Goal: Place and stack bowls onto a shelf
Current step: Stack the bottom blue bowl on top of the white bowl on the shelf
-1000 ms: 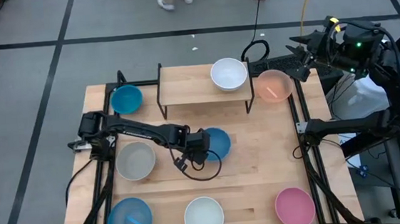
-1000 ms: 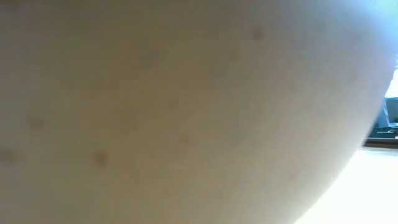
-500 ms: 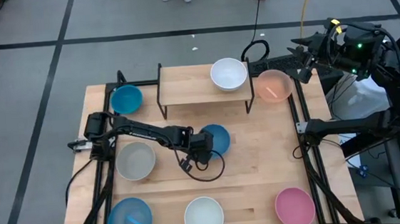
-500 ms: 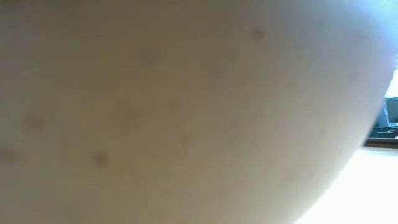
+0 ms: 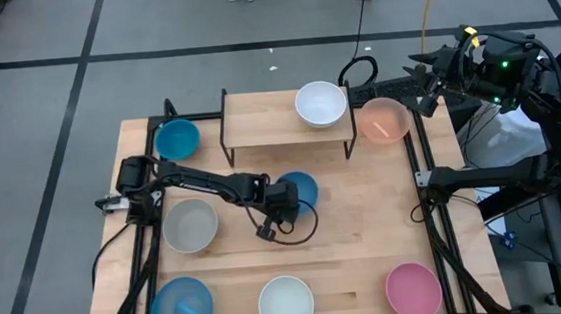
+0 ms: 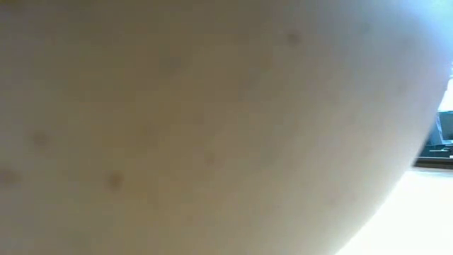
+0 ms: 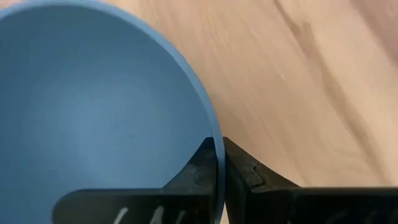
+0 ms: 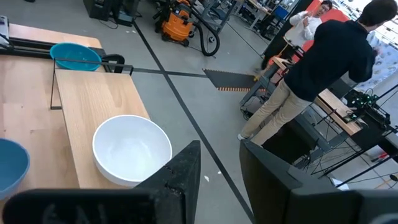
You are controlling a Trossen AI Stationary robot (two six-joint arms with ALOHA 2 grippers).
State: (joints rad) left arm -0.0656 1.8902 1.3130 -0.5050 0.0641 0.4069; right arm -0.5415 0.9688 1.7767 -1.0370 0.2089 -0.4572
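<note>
Left wrist view: left hand [image 7: 219, 163] clamped on the blue bowl [image 7: 93, 112] rim, just in front of the shelf [image 5: 257, 119]. Grasp looks made; next, lift it onto the shelf beside the white bowl [image 5: 320, 104]. Right hand [image 8: 217, 168] waits, parted, behind the shelf.

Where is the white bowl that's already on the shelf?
In the high view, the white bowl sits at the right end of the shelf, beside the peach bowl on the table.

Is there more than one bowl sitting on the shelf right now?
No, the high view shows only the white bowl on the shelf; the other bowls sit on the table.
</note>
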